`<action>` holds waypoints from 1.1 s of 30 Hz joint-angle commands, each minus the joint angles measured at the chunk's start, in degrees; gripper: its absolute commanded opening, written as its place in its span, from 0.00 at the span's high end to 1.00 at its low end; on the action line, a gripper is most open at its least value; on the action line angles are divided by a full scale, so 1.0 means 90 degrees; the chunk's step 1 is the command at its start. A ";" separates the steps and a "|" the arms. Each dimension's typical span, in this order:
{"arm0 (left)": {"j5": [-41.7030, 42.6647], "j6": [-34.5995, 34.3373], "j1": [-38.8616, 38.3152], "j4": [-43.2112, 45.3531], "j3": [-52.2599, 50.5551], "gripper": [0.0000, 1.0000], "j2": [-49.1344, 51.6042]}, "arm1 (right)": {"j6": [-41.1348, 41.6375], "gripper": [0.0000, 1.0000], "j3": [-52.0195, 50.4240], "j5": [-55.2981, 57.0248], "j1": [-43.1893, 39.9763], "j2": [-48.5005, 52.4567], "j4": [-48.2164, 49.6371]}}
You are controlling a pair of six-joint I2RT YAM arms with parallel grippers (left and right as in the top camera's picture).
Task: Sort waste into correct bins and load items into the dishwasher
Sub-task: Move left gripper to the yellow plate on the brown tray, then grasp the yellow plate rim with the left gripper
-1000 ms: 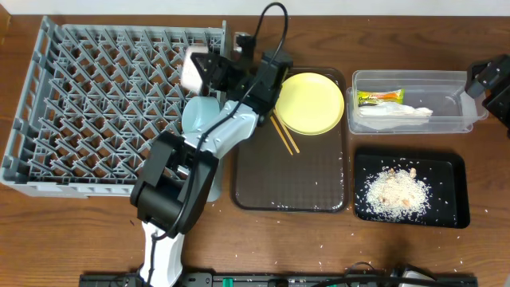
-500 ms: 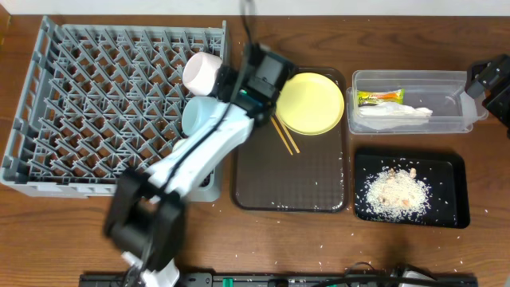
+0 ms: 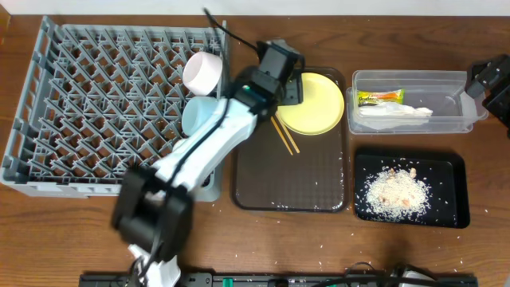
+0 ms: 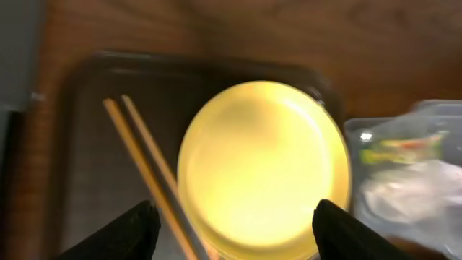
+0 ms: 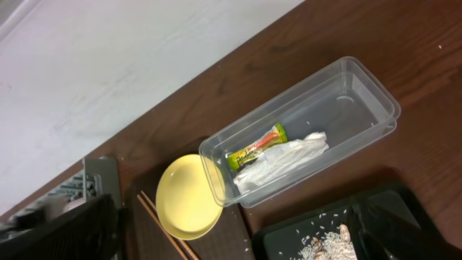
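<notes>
Swinging from dish rack (image 3: 96, 104) to yellow plate (image 3: 319, 104)
The left gripper (image 4: 238, 227), released and empty, has left the white cup (image 3: 202, 70) at the rack's far right edge and hovers over the plate at the brown tray's (image 3: 291, 175) far right corner.

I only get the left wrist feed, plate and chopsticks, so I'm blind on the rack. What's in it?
Observer: Three things, all at the right edge of the rack: a white vessel, cup or bowl I cannot tell, a blue bowl nearer the front, and another white thing partly hidden by the arm.
Operator: Anything in the other bin?
Observer: Rice, heaped in the black tray on the near side of the tub.
Operator: And the other arm?
Observer: The right gripper is open beside the tub's right end, holding nothing.
</notes>
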 commanded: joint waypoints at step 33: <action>0.0614 0.0058 0.0495 0.1683 -0.0056 0.43 0.2161 | 0.0010 0.01 -0.0002 -0.0007 -0.0044 -0.0002 -0.0010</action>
